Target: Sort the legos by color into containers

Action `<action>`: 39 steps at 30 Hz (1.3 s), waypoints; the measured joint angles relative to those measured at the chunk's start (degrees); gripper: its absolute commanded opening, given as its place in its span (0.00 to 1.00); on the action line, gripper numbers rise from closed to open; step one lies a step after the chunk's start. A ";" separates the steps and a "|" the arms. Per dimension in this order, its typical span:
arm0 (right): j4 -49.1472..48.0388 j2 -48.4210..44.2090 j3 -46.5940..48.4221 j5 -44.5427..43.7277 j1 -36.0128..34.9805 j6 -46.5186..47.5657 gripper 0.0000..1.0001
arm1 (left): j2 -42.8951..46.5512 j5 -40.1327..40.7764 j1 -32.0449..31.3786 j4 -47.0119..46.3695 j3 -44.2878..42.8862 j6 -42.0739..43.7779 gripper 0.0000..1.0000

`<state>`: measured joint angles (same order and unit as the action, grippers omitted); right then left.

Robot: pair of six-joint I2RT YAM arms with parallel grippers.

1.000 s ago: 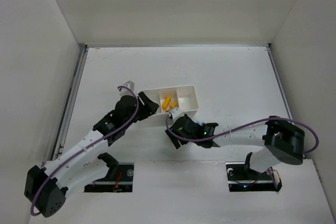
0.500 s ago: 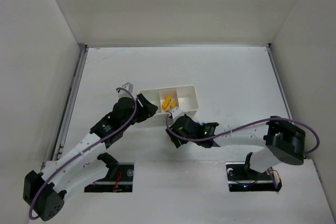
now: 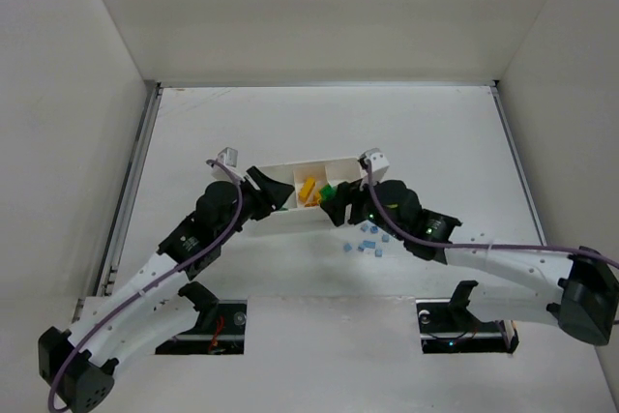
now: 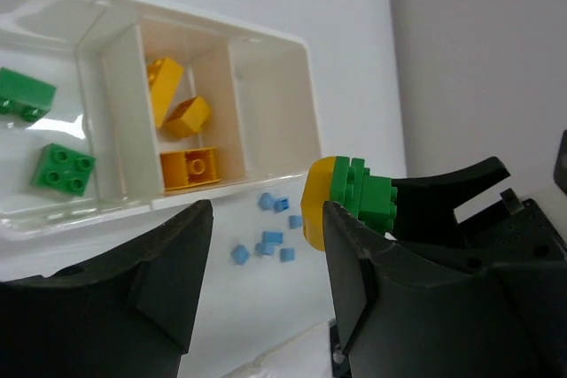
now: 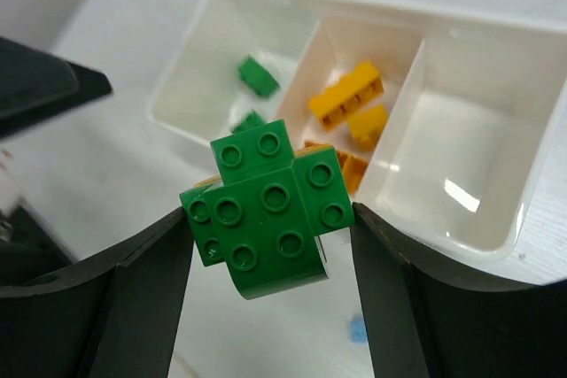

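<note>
- The white tray [image 3: 290, 165] lies on the tabletop [image 3: 435, 142] between the 2 arms. 2 thin dividers split it into 3 square compartments.
- Compartment at the left arm's end: 2 green bricks [image 4: 64, 168] lie flat and apart from each other.
- Middle compartment: 3 yellow-orange bricks [image 4: 189, 165]. 1 lies against the near wall, and 2 are tilted behind it.
- Several light-blue bricks [image 3: 368, 239] are scattered on the tabletop just outside the tray's near wall, toward the right arm's side. None of them touches the tray.
- Right claw [image 5: 270, 219]: clenched on a brick cluster [image 5: 270, 205].
  - The cluster is a group of green bricks with their studs toward the wrist camera, and a yellow-orange piece is joined beneath them.
  - Both fingers press the cluster's sides.
  - The cluster is held in the air, clear of the tabletop and close to the tray's near wall.
  - The views do not agree on which compartment it stands over, so that cannot be told.
- Left claw [image 4: 266, 219]: released, with its jaws partly open and nothing between them. It hangs at the tray's left end, on the near side, and faces along the tray toward the right claw.
</note>
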<state>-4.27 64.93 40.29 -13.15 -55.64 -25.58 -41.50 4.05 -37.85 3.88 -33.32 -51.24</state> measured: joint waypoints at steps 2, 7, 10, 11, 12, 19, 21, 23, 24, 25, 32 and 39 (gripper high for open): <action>-3.65 -2.23 -1.09 1.29 1.29 -1.79 0.50 | -0.02 -0.15 -0.37 -3.28 0.04 -1.99 0.51; -14.60 -4.37 -4.17 5.51 3.89 -6.43 0.50 | -1.57 -0.94 -0.31 -11.19 1.01 -9.42 0.53; -22.05 -4.35 -6.49 8.37 5.42 -8.57 0.50 | -3.56 -2.54 0.59 -15.08 1.97 -15.39 0.57; -24.35 -4.26 -7.23 9.31 5.97 -9.07 0.50 | -4.33 -3.39 1.16 -16.04 2.27 -17.62 0.58; -26.51 -4.04 -7.85 10.27 6.54 -9.64 0.50 | -5.14 -4.28 1.88 -17.16 2.58 -19.96 0.59; -41.48 -0.94 -10.14 16.52 9.57 -12.41 0.51 | -10.56 -11.06 6.54 -25.94 5.35 -34.91 0.62; -44.57 0.44 -10.16 18.32 10.12 -12.44 0.51 | -12.00 -12.85 6.86 -28.61 6.19 -38.69 0.62; -47.12 1.92 -10.16 20.22 10.67 -12.39 0.51 | -13.16 -14.45 7.04 -30.73 6.71 -41.86 0.63; -48.33 2.78 -10.16 21.20 11.02 -12.33 0.51 | -13.70 -15.19 7.19 -31.67 6.80 -43.36 0.63; -49.24 3.56 -10.16 21.92 11.41 -12.22 0.50 | -14.05 -15.89 7.23 -32.70 6.93 -44.57 0.63; -54.07 8.35 -10.19 26.60 13.57 -12.17 0.50 | -15.04 -19.06 8.09 -39.23 8.24 -51.41 0.64; -59.25 13.70 -10.16 29.22 13.68 -12.52 0.49 | -18.43 -21.79 8.07 -43.85 8.33 -54.60 0.61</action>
<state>-63.53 78.63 30.13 16.08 -41.95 -38.11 -59.92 -17.74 -29.78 -39.97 -24.99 -105.84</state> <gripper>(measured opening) 0.723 0.621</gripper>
